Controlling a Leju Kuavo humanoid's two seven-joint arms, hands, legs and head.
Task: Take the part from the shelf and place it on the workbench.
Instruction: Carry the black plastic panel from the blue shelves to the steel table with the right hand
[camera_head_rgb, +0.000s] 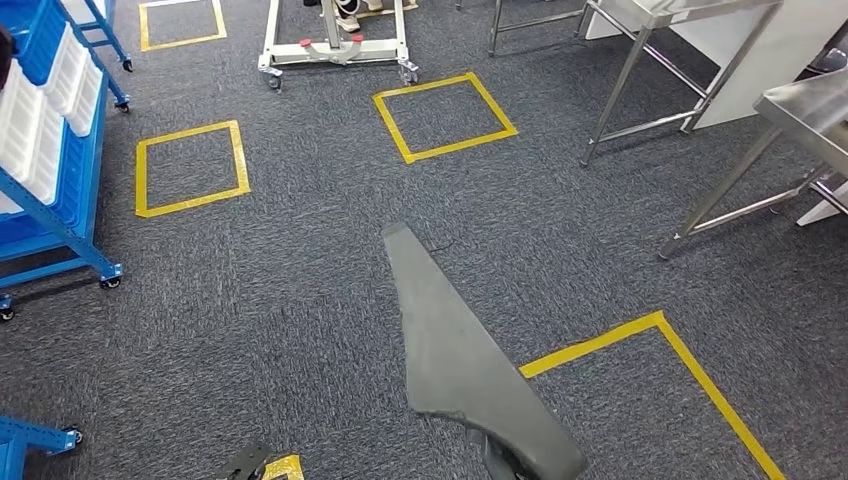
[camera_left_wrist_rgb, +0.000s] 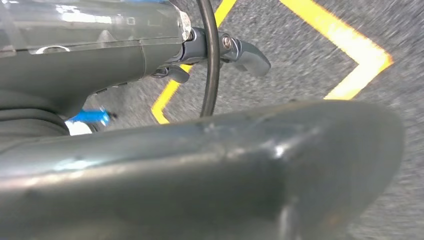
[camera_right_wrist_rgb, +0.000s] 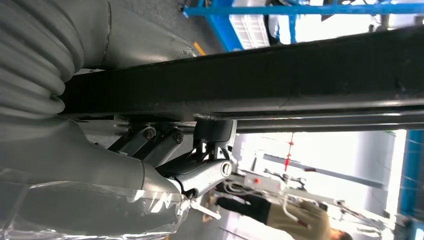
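Observation:
The part (camera_head_rgb: 450, 350) is a long, flat grey panel, narrow at its far tip and wider toward me, carried above the carpet in the head view. Dark fingers of my right hand (camera_head_rgb: 500, 455) show under its near end. In the right wrist view my right hand (camera_right_wrist_rgb: 200, 165) grips the part's dark edge (camera_right_wrist_rgb: 280, 75), with fingers on one side and the thumb on the other. In the left wrist view the part (camera_left_wrist_rgb: 225, 175) lies close alongside my left hand (camera_left_wrist_rgb: 100, 55), whose fingers (camera_left_wrist_rgb: 245, 52) stretch out above it; whether that hand holds it is unclear.
Steel workbenches stand at the far right (camera_head_rgb: 810, 105) and back right (camera_head_rgb: 690, 10) on thin metal legs. A blue wheeled shelf (camera_head_rgb: 60, 170) with white bins is at the left. Yellow tape squares (camera_head_rgb: 445, 115) mark the grey carpet. A white wheeled frame (camera_head_rgb: 335, 50) stands behind.

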